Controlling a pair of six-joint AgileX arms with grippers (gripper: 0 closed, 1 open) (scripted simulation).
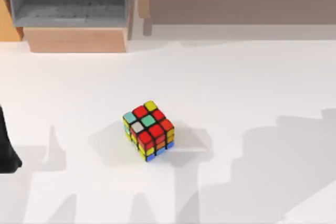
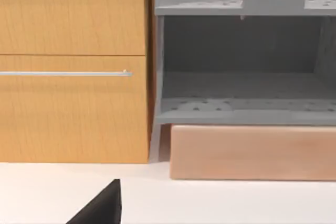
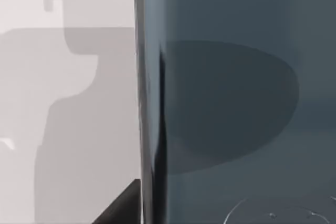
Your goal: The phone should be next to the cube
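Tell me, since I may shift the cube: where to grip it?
Probably from above, closing on two opposite side faces of the cube. It sits flat but turned diagonally on the table, so rotate the grip to meet faces, not corners.

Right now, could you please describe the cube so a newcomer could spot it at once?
On the white table, look near the middle, in front of the wooden cabinet at the back. The cube stands alone there, small with black edges and mixed red, yellow, teal, white, orange and blue stickers.

text: none readable | labels: none | numbers: none
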